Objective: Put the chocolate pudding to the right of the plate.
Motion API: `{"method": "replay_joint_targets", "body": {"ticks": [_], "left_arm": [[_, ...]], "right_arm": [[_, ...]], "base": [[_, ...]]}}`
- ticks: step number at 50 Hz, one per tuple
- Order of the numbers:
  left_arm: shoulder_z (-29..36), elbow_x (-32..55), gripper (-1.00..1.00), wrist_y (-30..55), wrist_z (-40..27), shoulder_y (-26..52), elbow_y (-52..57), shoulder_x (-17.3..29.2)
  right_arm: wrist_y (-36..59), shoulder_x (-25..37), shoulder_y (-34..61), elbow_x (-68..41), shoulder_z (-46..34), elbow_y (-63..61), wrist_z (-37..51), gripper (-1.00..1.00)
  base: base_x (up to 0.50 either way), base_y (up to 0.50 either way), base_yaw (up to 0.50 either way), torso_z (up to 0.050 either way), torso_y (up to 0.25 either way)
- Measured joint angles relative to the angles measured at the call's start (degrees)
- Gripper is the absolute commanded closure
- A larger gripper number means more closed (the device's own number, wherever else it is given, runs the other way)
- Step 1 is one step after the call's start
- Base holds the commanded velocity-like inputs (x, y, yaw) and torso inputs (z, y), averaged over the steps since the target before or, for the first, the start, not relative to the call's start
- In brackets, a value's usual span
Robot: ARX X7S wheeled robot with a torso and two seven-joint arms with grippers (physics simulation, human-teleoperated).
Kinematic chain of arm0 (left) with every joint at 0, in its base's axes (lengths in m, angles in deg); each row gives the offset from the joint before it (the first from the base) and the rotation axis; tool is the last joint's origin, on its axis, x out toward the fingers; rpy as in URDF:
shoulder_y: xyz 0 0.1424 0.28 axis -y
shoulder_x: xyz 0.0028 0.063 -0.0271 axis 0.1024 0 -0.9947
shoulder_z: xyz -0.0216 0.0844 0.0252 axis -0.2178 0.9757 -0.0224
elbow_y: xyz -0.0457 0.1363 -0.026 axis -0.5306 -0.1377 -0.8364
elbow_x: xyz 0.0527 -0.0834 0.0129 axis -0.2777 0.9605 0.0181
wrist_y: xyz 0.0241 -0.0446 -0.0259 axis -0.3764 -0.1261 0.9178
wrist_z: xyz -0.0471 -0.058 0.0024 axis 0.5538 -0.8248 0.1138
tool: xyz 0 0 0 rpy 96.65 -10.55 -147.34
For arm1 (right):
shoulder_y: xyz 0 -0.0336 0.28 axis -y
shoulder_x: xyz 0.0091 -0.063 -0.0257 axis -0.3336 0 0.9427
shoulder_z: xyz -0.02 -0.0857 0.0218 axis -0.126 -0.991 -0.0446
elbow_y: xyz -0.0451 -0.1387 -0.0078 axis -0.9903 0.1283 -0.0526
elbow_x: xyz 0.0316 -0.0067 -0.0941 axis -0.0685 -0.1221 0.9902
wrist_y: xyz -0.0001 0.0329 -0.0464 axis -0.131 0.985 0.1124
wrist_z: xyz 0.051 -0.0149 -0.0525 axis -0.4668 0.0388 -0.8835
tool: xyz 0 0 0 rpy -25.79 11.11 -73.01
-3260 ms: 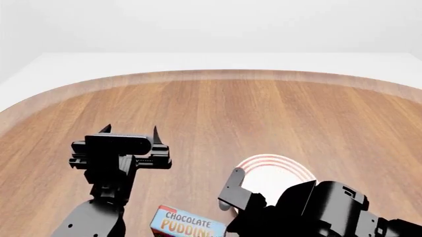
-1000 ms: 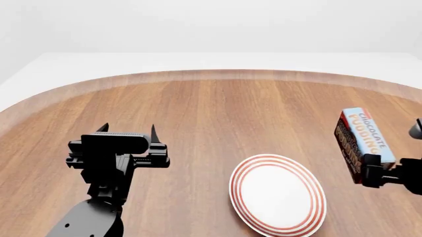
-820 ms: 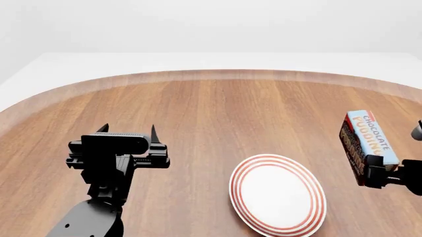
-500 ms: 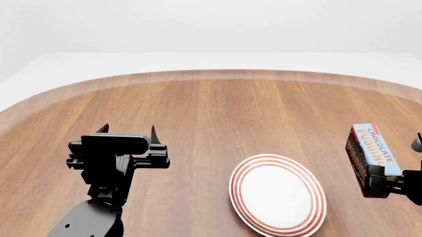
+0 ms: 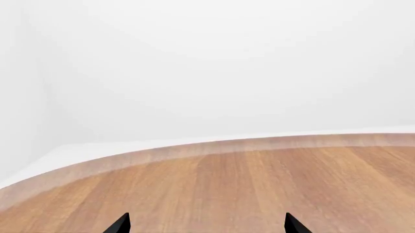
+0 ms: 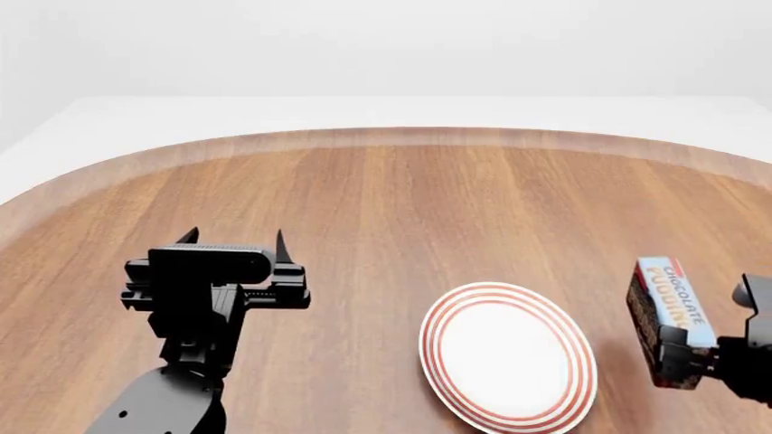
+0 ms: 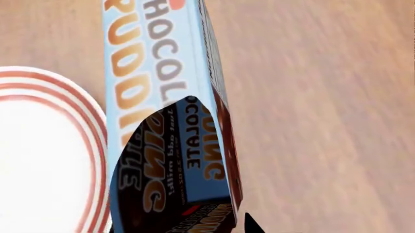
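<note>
The right gripper (image 6: 697,360) grasps the chocolate pudding (image 6: 663,318) beside the bare plate (image 6: 508,356); the left gripper (image 6: 233,240) gapes.

chocolate pudding (image 6: 667,318) carried from left of the plate (image 6: 508,353) over to its right side, now lower and nearer the wood table (image 6: 399,217), right gripper (image 6: 706,357) moved across with it, clamped on
</note>
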Motion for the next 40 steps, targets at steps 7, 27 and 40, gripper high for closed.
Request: {"method": "replay_joint_targets", "body": {"ticks": [7, 27, 40], "left_arm": [[0.06, 0.10, -1.00, -0.12, -0.12, -0.10, -0.01, 0.10], [0.28, 0.39, -1.00, -0.40, -0.41, -0.37, 0.06, 0.38], [0.44, 0.61, -1.00, -0.44, -0.63, -0.45, 0.17, 0.52]], "right_arm": [[-1.42, -0.67, -0.36, 0.66, 0.07, 2.39, -0.25, 1.00], [-3.08, -1.71, -0.85, 1.73, -0.19, 5.64, -0.84, 1.00], [-3.50, -1.68, -1.06, 2.08, 0.08, 6.45, -0.83, -1.00]], "base": [[0.00, 0.00, 0.00, 0.000, 0.000], [0.00, 0.00, 0.00, 0.000, 0.000], [0.00, 0.00, 0.00, 0.000, 0.000]]}}
